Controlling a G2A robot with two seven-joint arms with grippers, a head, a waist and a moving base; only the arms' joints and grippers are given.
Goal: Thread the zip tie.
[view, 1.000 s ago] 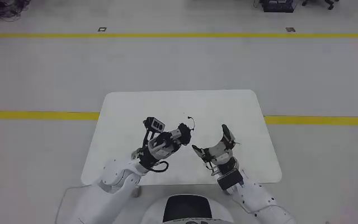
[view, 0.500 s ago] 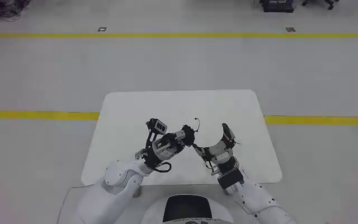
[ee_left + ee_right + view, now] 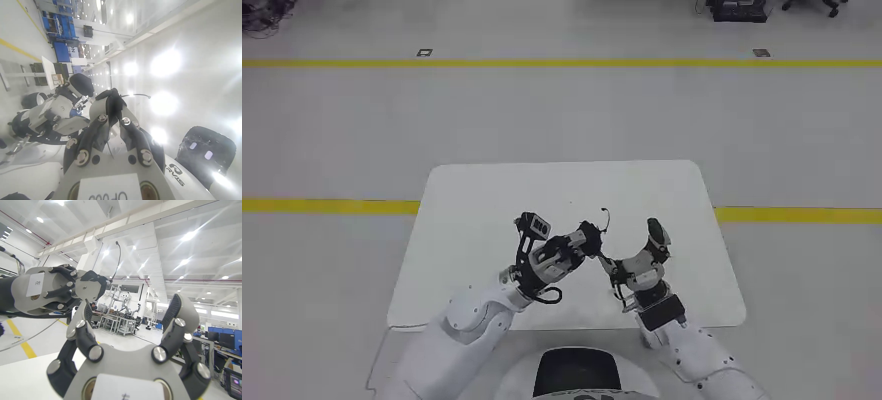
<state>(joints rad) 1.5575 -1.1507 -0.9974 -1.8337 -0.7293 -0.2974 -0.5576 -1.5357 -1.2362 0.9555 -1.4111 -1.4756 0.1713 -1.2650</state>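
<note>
A thin black zip tie [image 3: 119, 256] sticks out of my left gripper [image 3: 94, 283], which is shut on it, with the tie's head at the free end pointing up. In the top view the left gripper [image 3: 587, 240] hovers above the middle of the white table [image 3: 492, 200], the zip tie [image 3: 603, 216] curling up beyond it. My right gripper [image 3: 631, 252] is just to its right, open, its near finger almost touching the left gripper. From the left wrist, the zip tie [image 3: 140, 95] runs out past the shut fingertips [image 3: 113, 98]. The right gripper [image 3: 130, 310] holds nothing.
Yellow floor lines [image 3: 332, 206] run past the table on both sides. The table's front edge [image 3: 562, 326] lies close under both arms.
My left gripper has carried the zip tie to the right, closing the gap to the right gripper. The right gripper has shifted slightly right and stayed open.
</note>
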